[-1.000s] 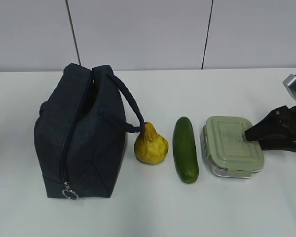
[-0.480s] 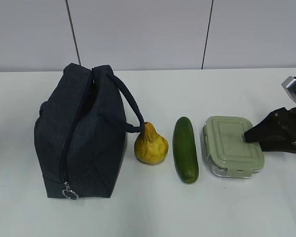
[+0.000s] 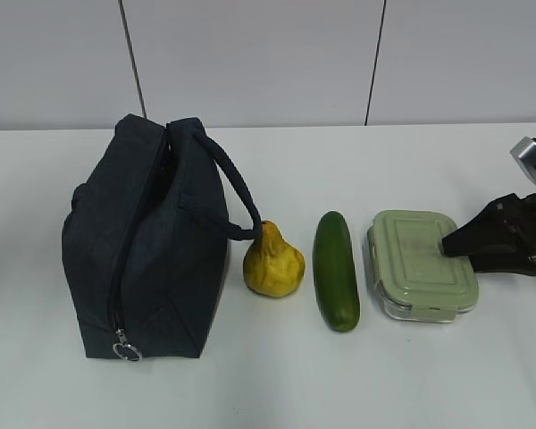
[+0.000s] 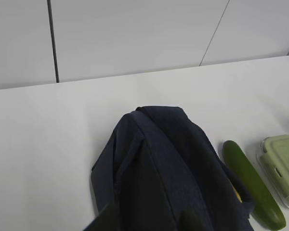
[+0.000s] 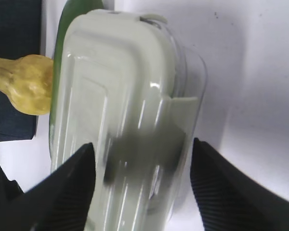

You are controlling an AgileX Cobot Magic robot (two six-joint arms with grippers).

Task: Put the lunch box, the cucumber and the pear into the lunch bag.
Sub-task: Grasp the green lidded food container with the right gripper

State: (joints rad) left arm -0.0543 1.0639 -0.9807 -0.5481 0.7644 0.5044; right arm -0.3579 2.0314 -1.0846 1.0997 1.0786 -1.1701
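Laid out in a row on a white table [image 3: 268,384]: at the left, a dark navy boxy fabric lunch bag [image 3: 147,250] standing upright, zipper running down its near face to a metal ring pull [image 3: 125,349] close to the tabletop, padded loop handle [image 3: 228,188] arching off its right side. Just right of it, a small yellow bumpy pear [image 3: 272,261] with its narrow neck up, touching or nearly touching the end of the handle. Next, a smooth dark green cucumber [image 3: 336,270], lying lengthwise away from the camera, close to the pear but apart. Then a rectangular lunch box [image 3: 420,264] with a pale sage-green clip-on lid and clear base, flat on the table, near the cucumber. Reaching in from the right edge, the black right gripper [image 3: 454,243], tip over the lunch box's right side; in the right wrist view, fingers [image 5: 72,185] spread wide, one over the lid, the other outside the box's right edge, not pressing against it. Left gripper [image 4: 147,222] seen only as blurred dark tips at the bottom of the left wrist view, above the bag, standing apart with nothing between.
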